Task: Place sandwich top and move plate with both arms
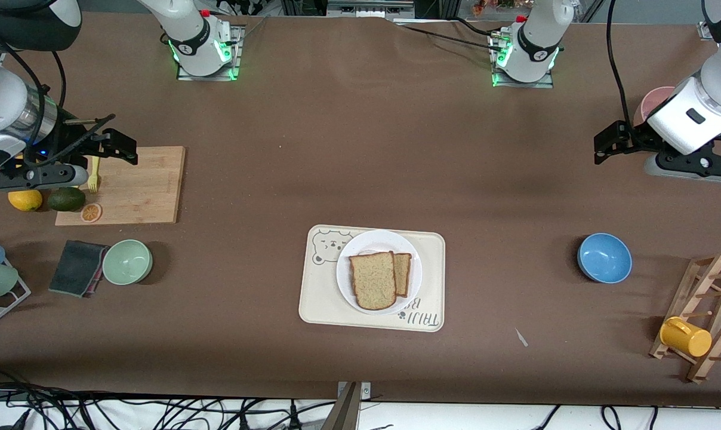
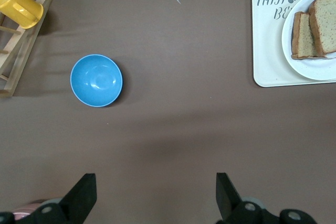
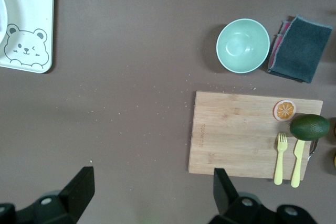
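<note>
Both grippers hang open and empty, each arm waiting at its own end of the table. Nearest the front camera, the sandwich top (image 1: 373, 280) lies flat on the plate (image 1: 353, 254), overlapping a smaller, darker bread slice (image 1: 403, 273) beside it. The plate sits on a cream bear-print tray (image 1: 324, 298) in the middle of the table.

Toward the left arm's end, a yellow cup (image 1: 685, 336) hangs on a wooden rack (image 1: 703, 298), and a blue bowl (image 1: 604, 257) stands a little farther from the camera. Toward the right arm's end sit a green bowl (image 1: 127, 261) and a dark folded cloth (image 1: 77, 267), touching each other.

Farther still, a wooden cutting board (image 1: 136, 185) carries an orange slice (image 1: 91, 212), with an avocado (image 1: 65, 199) and a lemon (image 1: 25, 200) at its edge. The right gripper (image 1: 119, 146) hovers over this board with its fingers spread. The right wrist view shows two yellow utensils, a fork (image 3: 281, 157) and a knife (image 3: 296, 162), where the front view shows only the fork.

The left gripper (image 1: 611, 143) hangs over bare tabletop with its jaws wide apart. The left wrist view shows the tray's lettering and both bread slices on the plate; the right wrist view catches only the tray's bear corner.
</note>
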Robot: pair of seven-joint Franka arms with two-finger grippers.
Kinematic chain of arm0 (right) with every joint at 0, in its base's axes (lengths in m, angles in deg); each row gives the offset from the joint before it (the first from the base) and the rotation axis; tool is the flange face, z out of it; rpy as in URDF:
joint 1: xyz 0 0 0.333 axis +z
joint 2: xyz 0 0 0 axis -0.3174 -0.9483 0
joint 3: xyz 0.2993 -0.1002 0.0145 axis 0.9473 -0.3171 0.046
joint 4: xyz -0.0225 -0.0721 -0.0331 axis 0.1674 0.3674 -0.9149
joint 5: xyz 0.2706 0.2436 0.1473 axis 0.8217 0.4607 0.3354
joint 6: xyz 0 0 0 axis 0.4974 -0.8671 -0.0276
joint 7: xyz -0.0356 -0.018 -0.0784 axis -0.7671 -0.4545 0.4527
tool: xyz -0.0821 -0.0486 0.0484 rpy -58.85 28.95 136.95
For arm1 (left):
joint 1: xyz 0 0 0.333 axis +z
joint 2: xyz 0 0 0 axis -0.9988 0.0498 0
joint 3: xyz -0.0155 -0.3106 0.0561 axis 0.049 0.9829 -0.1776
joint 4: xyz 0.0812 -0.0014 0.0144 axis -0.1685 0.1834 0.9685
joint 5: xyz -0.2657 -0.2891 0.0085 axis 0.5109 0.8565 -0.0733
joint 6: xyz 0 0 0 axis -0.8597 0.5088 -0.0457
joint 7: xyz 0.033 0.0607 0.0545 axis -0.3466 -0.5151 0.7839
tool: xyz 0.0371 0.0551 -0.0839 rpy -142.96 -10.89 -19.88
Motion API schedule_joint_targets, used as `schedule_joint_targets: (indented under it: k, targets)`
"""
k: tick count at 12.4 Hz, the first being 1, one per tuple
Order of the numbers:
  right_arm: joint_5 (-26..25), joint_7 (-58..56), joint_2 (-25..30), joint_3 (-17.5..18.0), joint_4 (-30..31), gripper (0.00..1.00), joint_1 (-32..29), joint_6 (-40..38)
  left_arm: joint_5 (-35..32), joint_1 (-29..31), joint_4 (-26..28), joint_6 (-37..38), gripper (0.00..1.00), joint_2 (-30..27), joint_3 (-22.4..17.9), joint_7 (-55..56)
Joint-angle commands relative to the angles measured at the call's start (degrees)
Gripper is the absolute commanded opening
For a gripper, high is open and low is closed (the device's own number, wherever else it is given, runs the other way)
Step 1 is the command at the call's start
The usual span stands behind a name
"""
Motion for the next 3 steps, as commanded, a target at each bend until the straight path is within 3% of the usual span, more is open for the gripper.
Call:
schedule_joint_targets:
  k: [1, 3]
  targets:
    - [0.9, -0.8, 0.3, 0.1, -0.4, 1.00, -0.4, 0.1, 1.2, 0.0, 0.7, 0.3, 1.00, -1.1, -0.3, -0.5]
    - [0.8, -0.8, 0.3, 0.1, -0.3, 1.00, -0.4, 0.1, 1.2, 0.0, 0.6, 0.3, 1.00, -1.1, -0.3, -0.3]
